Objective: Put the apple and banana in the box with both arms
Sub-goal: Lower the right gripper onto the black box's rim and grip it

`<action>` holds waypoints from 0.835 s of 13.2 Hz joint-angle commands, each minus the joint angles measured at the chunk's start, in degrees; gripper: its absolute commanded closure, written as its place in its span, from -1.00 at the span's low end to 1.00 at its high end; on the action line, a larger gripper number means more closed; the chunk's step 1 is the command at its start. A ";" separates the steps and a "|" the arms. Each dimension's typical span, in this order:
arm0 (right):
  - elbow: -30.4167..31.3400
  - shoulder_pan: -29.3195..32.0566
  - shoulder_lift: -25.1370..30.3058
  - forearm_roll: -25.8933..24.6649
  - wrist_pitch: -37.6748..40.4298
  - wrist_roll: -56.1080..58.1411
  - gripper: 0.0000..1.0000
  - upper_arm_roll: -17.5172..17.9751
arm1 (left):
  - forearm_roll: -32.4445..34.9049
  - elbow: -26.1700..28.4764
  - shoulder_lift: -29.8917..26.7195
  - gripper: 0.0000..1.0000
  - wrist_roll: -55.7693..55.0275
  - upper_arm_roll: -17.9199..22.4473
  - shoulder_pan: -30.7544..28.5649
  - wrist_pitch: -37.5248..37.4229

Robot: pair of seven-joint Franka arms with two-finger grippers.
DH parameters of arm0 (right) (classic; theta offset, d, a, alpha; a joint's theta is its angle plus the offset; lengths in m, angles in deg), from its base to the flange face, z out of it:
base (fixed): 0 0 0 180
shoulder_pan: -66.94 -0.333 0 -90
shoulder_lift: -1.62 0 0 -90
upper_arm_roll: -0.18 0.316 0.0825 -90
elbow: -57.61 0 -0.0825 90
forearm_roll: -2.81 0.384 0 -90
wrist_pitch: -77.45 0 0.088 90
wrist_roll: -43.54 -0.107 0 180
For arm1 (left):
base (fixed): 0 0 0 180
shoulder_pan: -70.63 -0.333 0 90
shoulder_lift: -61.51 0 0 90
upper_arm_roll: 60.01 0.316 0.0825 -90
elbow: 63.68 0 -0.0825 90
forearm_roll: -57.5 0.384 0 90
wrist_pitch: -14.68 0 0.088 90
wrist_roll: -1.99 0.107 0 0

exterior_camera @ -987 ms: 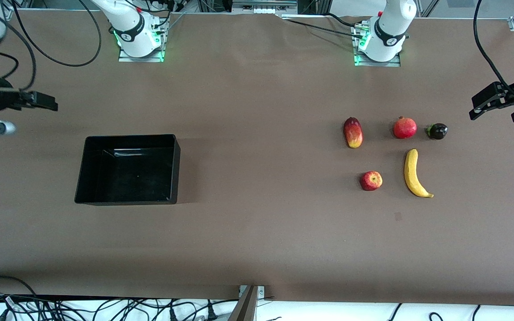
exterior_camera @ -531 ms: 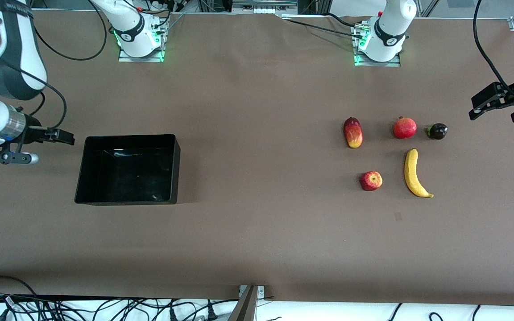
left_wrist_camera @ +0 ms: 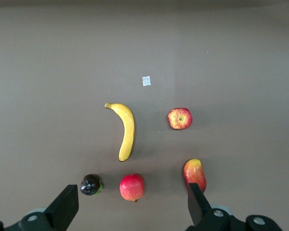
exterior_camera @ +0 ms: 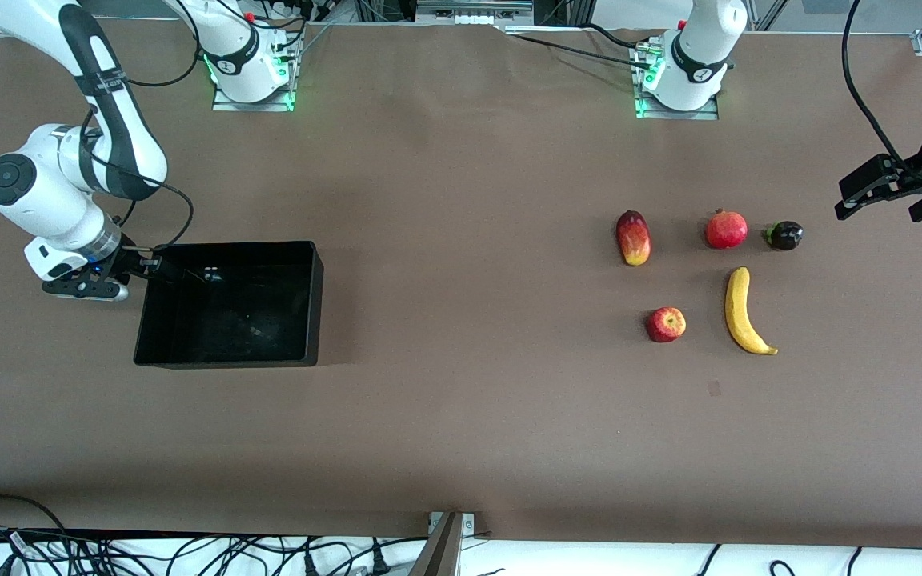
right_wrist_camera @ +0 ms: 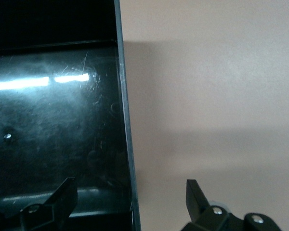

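Note:
The red apple (exterior_camera: 665, 324) (left_wrist_camera: 179, 118) lies on the brown table beside the yellow banana (exterior_camera: 742, 310) (left_wrist_camera: 125, 130), toward the left arm's end. My left gripper (exterior_camera: 881, 200) (left_wrist_camera: 131, 207) hangs open and empty over that end of the table, apart from the fruits. The black box (exterior_camera: 313, 304) (right_wrist_camera: 125, 120) stands empty toward the right arm's end. My right gripper (exterior_camera: 158, 266) (right_wrist_camera: 130, 192) is open over the box's corner that lies farthest from the front camera. One fingertip is over the inside and the other over the table outside, with the box wall between them.
A red-yellow mango (exterior_camera: 633, 238) (left_wrist_camera: 194, 174), a red pomegranate (exterior_camera: 726, 230) (left_wrist_camera: 132, 186) and a small dark fruit (exterior_camera: 785, 235) (left_wrist_camera: 90, 184) lie in a row farther from the front camera than the apple and banana. A small tag (left_wrist_camera: 146, 81) lies nearer to it.
My right arm has swung in from the table's end and lowered its open gripper onto the box's corner. The left gripper has barely shifted. No fruit has moved.

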 commanded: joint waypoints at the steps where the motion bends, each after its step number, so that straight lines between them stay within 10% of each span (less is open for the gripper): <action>1: 0.98 0.24 -2.14 0.77 -4.41 -0.56 -1.00 0.18 | 0.10 0.02 -0.06 -1.00 -0.63 0.02 0.15 -0.04; 7: 1.16 0.24 -3.63 1.03 -4.42 -0.64 0.87 0.27 | 0.10 0.02 0.03 -1.00 -0.71 0.02 0.15 -0.04; 11: 1.07 0.24 -3.55 1.03 -3.89 -0.56 1.00 0.36 | 0.10 0.02 0.20 -1.00 -0.71 0.11 0.15 -0.04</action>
